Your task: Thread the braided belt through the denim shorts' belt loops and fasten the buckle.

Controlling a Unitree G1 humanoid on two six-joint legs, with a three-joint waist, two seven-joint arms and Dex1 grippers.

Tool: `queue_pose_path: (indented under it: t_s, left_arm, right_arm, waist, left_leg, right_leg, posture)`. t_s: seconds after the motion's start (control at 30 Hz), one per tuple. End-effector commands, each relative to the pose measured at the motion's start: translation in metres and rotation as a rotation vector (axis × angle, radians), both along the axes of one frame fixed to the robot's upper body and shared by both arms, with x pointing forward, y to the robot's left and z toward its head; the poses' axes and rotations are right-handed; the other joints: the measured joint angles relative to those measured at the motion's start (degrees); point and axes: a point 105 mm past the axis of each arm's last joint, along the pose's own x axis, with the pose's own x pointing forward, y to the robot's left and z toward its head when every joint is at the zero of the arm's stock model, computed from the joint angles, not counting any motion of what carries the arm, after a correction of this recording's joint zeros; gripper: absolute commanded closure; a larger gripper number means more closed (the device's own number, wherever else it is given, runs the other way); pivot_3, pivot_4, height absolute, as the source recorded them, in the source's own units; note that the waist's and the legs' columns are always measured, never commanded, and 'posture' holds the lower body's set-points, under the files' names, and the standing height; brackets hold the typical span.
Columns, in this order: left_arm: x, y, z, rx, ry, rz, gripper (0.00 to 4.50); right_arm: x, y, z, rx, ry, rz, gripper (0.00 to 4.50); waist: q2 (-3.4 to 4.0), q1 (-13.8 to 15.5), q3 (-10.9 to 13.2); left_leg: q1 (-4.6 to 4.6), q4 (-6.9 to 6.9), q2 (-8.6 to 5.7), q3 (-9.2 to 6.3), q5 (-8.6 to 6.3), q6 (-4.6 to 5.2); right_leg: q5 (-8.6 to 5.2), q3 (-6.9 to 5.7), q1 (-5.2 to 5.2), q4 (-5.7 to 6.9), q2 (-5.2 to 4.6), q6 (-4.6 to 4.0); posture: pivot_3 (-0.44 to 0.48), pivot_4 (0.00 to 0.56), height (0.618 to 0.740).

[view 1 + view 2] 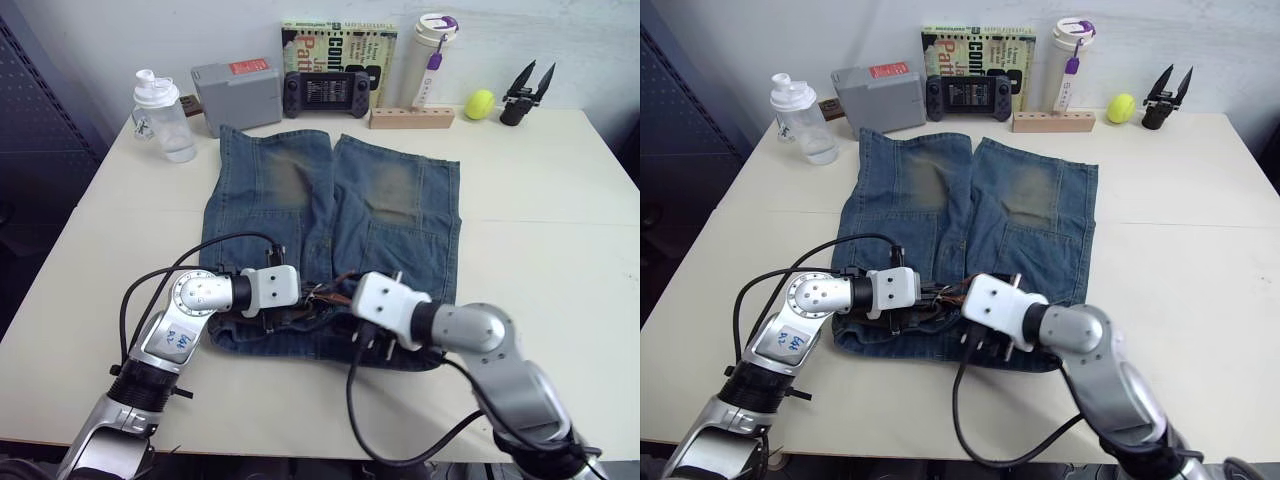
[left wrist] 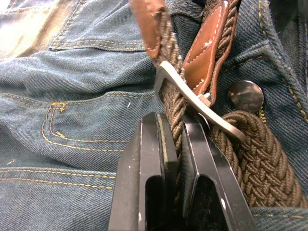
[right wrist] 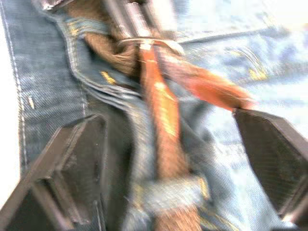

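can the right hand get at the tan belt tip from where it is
Probably yes: the right hand is open over the waistband, and the tan leather tip lies bare on the denim shorts between its fingers, just beyond the buckle.

Both eye views look forward and down from head height over the desk [image 1: 560, 230], taking in the whole denim shorts [image 1: 330, 220] and the far wall; they share almost the same scene, slightly offset sideways. The left wrist view sits very close above the waistband, facing along its jaws at the buckle [image 2: 192, 98]. The right wrist view is equally near and faces the same buckle [image 3: 149, 43] from the opposite side.
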Motion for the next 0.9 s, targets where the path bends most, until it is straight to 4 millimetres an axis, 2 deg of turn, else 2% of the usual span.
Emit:
queue_pose_path:
  t_s: [0.03,0.5,0.6,0.83,0.9]
  left_arm:
    - [-0.009,-0.009,-0.007,0.021,0.014,-0.043,4.5]
    - [-0.01,-0.007,-0.004,0.032,-0.006,-0.037,4.5]
    - [-0.009,-0.007,-0.004,0.035,-0.006,-0.038,4.5]
    - [-0.007,-0.004,-0.004,0.038,-0.01,-0.028,4.5]
    - [-0.006,-0.004,-0.004,0.037,-0.011,-0.026,4.5]
  right_arm:
    - [-0.004,0.006,-0.007,-0.067,-0.061,0.046,0.06]
    - [0.001,0.014,-0.025,-0.124,-0.105,0.045,0.06]
    - [0.0,0.014,-0.03,-0.147,-0.107,0.058,0.82]
    - [-0.009,0.018,-0.041,-0.188,-0.089,0.089,4.02]
    - [-0.011,0.019,-0.043,-0.197,-0.088,0.095,4.41]
  waist:
    - [0.0,0.0,0.0]
    - [0.0,-0.06,0.0]
    - [0.0,-0.06,0.0]
    - [0.0,-0.07,0.0]
    - [0.0,-0.06,0.0]
  left_leg:
    - [-0.01,0.0,0.0,0.0,0.0,0.0]
    - [-0.02,0.03,0.03,0.01,0.0,0.0]
    - [-0.02,0.01,0.04,0.01,0.0,0.0]
    - [-0.02,0.02,0.04,0.0,0.0,0.0]
    - [-0.02,0.02,0.04,0.0,0.0,0.01]
  right_leg:
    - [0.0,-0.01,0.0,0.0,0.0,0.0]
    - [0.01,-0.01,0.0,-0.05,0.01,0.01]
    - [0.01,-0.01,0.0,-0.06,0.02,0.01]
    - [0.01,-0.01,0.0,-0.08,0.02,0.01]
    - [0.01,-0.01,0.0,-0.08,0.02,0.01]
  posture:
    - [0.0,0.15,0.731]
    - [0.0,0.15,0.731]
    - [0.0,0.15,0.731]
    - [0.0,0.15,0.731]
    - [0.0,0.15,0.731]
